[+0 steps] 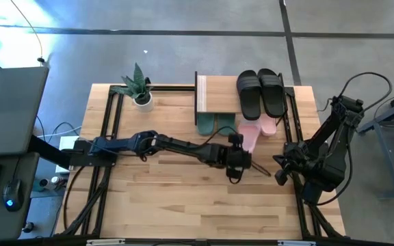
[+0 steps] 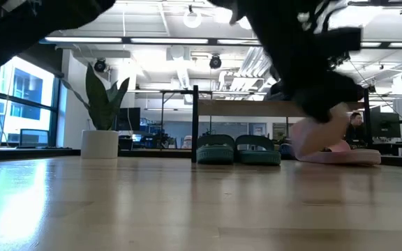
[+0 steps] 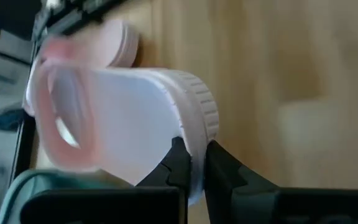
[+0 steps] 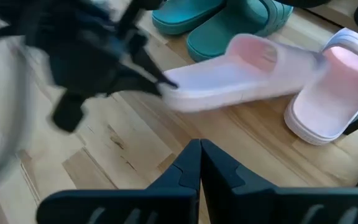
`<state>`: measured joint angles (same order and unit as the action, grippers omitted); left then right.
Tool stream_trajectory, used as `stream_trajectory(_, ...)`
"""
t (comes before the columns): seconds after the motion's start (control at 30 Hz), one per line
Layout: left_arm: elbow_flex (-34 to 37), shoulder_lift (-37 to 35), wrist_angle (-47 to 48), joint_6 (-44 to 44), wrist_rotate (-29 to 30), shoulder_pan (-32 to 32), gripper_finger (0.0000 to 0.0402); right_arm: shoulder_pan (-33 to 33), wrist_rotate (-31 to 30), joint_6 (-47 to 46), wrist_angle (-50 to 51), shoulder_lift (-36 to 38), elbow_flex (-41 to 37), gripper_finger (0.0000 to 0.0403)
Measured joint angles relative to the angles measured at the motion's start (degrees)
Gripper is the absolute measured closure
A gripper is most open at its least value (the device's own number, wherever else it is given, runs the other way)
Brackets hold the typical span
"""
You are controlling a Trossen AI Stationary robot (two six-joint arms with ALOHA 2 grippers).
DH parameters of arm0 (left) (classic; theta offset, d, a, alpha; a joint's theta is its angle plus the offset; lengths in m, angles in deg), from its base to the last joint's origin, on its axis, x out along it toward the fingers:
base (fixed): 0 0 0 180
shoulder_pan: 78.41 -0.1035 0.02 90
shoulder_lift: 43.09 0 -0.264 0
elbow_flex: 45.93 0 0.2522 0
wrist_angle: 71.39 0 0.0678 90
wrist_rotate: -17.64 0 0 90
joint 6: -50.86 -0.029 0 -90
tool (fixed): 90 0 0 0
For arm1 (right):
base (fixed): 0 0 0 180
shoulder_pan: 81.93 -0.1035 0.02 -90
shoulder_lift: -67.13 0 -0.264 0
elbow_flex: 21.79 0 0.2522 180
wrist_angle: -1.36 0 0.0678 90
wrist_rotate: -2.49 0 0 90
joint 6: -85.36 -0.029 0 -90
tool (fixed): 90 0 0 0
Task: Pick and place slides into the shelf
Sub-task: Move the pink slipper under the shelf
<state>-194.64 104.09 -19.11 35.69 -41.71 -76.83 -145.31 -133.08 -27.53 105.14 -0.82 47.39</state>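
My left gripper (image 1: pixel 241 152) reaches across the table's middle and is shut on one light pink slide (image 1: pixel 250 135) in front of the shelf (image 1: pixel 217 96). The second pink slide (image 1: pixel 269 126) lies sole down on the table beside it, by the shelf's right leg. The black pair (image 1: pixel 260 92) rests on the shelf's top board. My right gripper (image 4: pixel 199 158) is shut and holds nothing; it hovers near the table's right edge, just short of the pink slides. My left gripper pinches the pink slide's heel rim (image 3: pixel 196 127) between its two fingers (image 3: pixel 179 158), coming at a downward slant from the table's left side. The heel end (image 4: pixel 176 86) is raised off the table. I cannot tell whether the toe end touches down.
A teal-green pair (image 1: pixel 214 124) sits under the shelf's board, just left of the pink slides. A potted plant (image 1: pixel 139 89) stands at the far left corner. Black frame rails (image 1: pixel 108 116) run along both table sides. Bare wood lies toward the near edge.
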Motion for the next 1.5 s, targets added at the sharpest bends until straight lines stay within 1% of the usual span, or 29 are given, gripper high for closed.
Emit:
stream_trajectory(0.13, 0.02, 0.66, 0.07, -2.50, 0.12, -2.05, 0.0393, -0.01, 0.16, -2.66, 0.00, 0.00, 0.00, 0.0403)
stream_trajectory(0.4, 0.02, 0.72, -1.37, -2.78, -1.26, -5.17, 0.0393, 0.52, 2.03, -3.81, -0.02, -0.04, 0.00, 0.0403)
stream_trajectory(0.5, 0.00, 0.72, -2.46, -3.04, 1.27, -5.78, 0.0393, 0.50, 3.41, -2.31, -0.02, -0.04, 0.00, 0.0403)
stream_trajectory(0.6, 0.00, 0.72, -2.53, -2.83, 2.47, -5.64, 0.0393, 0.50, 4.13, -0.76, -0.01, -0.04, 0.00, 0.0403)
stream_trajectory(0.73, 0.00, 0.72, -2.32, -2.54, 2.52, -4.80, 0.0393, 0.49, 3.82, 0.43, 0.00, -0.04, 0.00, 0.0403)
stream_trajectory(0.9, -0.12, 1.70, -3.26, -2.49, 2.24, -5.51, 0.0393, 0.48, 3.65, 0.40, -0.02, -0.04, 0.00, 0.0403)
stream_trajectory(0.97, -0.07, 2.17, -2.98, -2.61, 1.00, -6.01, 0.0393, 0.48, 3.63, 0.32, -0.07, -0.04, 0.00, 0.0403)
stream_trajectory(1.03, -0.24, 3.24, -4.55, -2.54, 1.05, -6.27, 0.0393, 0.50, 3.64, -0.32, -0.07, -0.04, 0.00, 0.0403)
stream_trajectory(1.1, -0.01, 3.80, -3.39, -2.98, 0.87, -6.44, 0.0393, 0.48, 3.85, -0.73, -0.32, -0.04, 0.00, 0.0403)
stream_trajectory(1.17, -0.08, 4.56, -4.76, -3.07, 0.66, -6.46, 0.0393, 0.48, 3.88, -0.81, -0.94, -0.04, 0.00, 0.0403)
stream_trajectory(1.5, -0.09, 4.76, -4.32, -2.37, -0.21, -6.36, 0.0393, 0.48, 4.03, -2.17, -1.55, -0.04, 0.00, 0.0403)
